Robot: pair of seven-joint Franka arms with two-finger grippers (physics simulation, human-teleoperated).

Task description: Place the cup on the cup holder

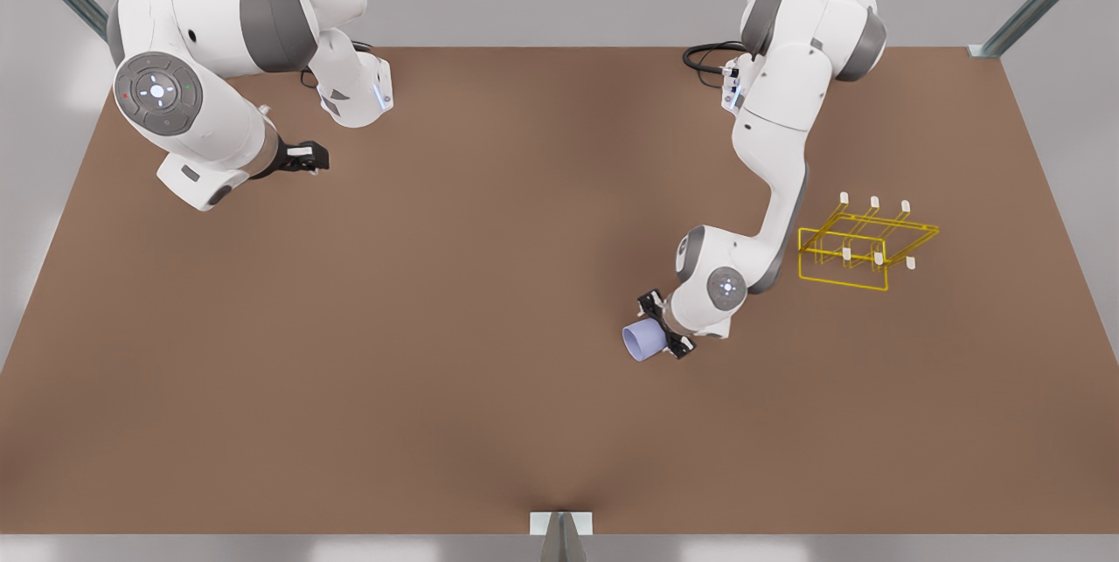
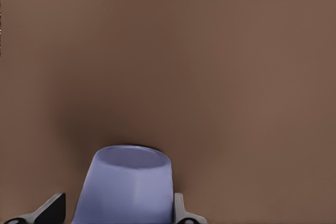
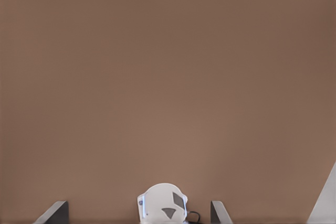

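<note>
Right gripper (image 3: pixel 139 212) over bare brown table (image 3: pixel 168 77), fingers spread wide apart, nothing between them. Two grey fingertips (image 3: pixel 55 211) poking into frame, one each side. White arm base (image 3: pixel 163 202) seen between them, farther off on the table, dark cable beside it. Pale grey wedge (image 3: pixel 325 200) at frame corner, cannot tell what.

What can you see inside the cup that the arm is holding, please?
Nothing. The cup, clamped in the left gripper, lies tipped on its side; in the left wrist view one round end faces the camera, but it's unclear whether that's mouth or base. The right gripper waits open.
</note>
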